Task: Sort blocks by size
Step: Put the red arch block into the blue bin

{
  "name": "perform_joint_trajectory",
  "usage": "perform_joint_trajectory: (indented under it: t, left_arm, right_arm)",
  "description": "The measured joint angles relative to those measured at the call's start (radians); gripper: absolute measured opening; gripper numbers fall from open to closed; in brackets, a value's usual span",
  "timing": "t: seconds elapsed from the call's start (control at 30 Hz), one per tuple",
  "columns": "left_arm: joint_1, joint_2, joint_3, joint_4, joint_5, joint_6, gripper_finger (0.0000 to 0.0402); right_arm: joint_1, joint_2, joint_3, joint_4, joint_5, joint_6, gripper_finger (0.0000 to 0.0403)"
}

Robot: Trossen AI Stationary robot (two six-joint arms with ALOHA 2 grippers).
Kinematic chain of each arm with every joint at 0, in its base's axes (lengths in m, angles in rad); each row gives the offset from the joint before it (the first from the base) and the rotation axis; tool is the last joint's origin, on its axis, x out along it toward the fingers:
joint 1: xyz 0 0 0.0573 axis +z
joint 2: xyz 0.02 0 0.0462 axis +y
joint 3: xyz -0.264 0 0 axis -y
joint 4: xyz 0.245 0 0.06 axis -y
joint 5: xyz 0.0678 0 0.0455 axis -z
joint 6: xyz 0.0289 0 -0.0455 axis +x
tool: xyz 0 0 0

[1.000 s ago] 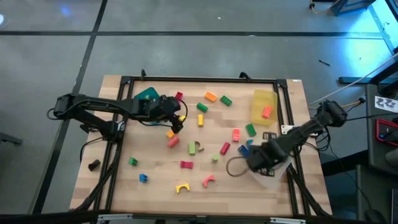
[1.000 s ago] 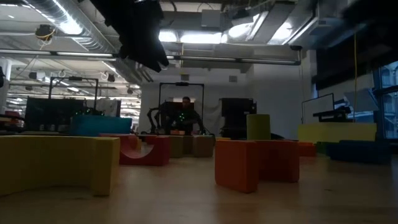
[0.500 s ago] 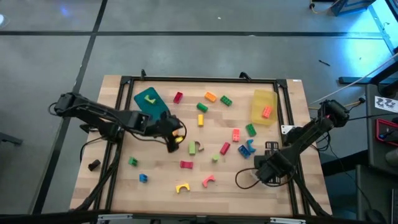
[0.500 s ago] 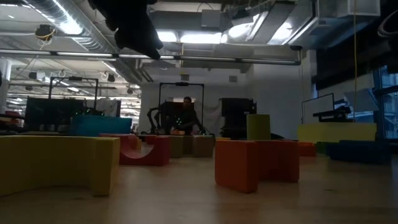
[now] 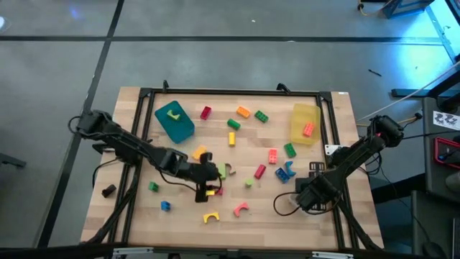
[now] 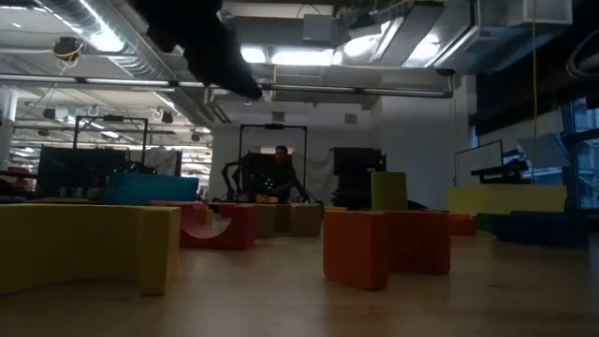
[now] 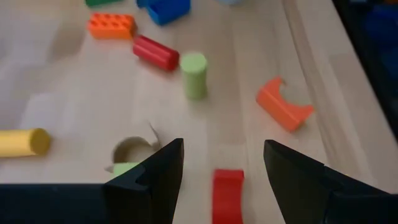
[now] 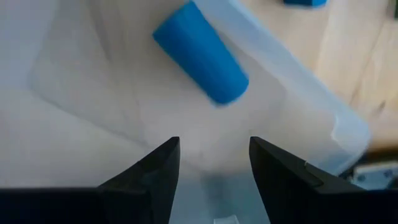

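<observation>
From above, the wooden counter (image 5: 180, 216) carries scattered blocks. The left gripper (image 5: 209, 181) reaches in over the middle front, above a red arch (image 5: 215, 191). A teal tray (image 5: 175, 121) at back left holds a yellow piece (image 5: 173, 113); a yellow tray (image 5: 305, 123) at back right holds an orange brick (image 5: 308, 129). A yellow arch (image 5: 210, 216) and an orange arch (image 5: 240, 209) lie near the front edge. The right gripper (image 5: 310, 200) hangs over the clear tray near the counter's front right.

At counter level, a yellow arch (image 6: 89, 245) stands at near left, an orange block (image 6: 384, 245) at centre, and a dark arm (image 6: 201, 42) comes in from above.

The left wrist camera shows its fingers (image 7: 155, 180) spread and empty, with the red arch (image 7: 227, 194) on the counter between them. Beyond lie a green cylinder (image 7: 193, 74), a red cylinder (image 7: 155, 52), an orange brick (image 7: 111, 25) and the orange arch (image 7: 283, 104).

The right wrist camera shows its fingers (image 8: 152, 177) parted, holding nothing, above the clear tray (image 8: 292, 99), where a blue cylinder (image 8: 201, 60) lies.
</observation>
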State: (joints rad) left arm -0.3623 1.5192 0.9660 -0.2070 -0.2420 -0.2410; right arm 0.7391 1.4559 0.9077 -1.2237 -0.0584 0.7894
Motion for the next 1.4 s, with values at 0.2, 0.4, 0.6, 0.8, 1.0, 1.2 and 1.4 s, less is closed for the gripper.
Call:
perform_joint_trajectory:
  t: [0.2,0.4,0.6,0.8,1.0,1.2,1.4]
  left_arm:
    - [-0.033,0.083,0.0,0.003,0.001,0.025,0.0208]
    - [-0.046,0.163,0.0,0.011,0.012,0.041,0.0208]
    - [-0.044,0.223,0.0,0.01,0.015,0.045,0.0208]
    - [-0.044,0.254,0.0,0.01,0.038,0.047,0.0208]
    - [-0.028,0.293,0.0,0.016,0.038,0.039,0.0208]
    - [-0.01,0.328,0.002,0.045,0.041,0.039,0.0208]
    - [-0.003,0.339,0.002,0.08,0.044,0.043,0.0208]
  right_arm:
    - [0.0,0.0,0.06,-0.101,0.018,-0.002,0.0195]
    - [0.0,0.0,0.151,-0.182,0.074,-0.01,0.0195]
    - [0.0,0.0,0.238,-0.232,0.186,-0.04,0.0195]
    - [0.0,0.0,0.31,-0.221,0.302,-0.115,0.0195]
    - [0.0,0.0,0.34,-0.201,0.409,-0.169,0.0195]
    - [0.0,0.0,0.341,-0.16,0.444,-0.197,0.0195]
    - [0.0,0.0,0.341,-0.123,0.468,-0.197,0.0195]
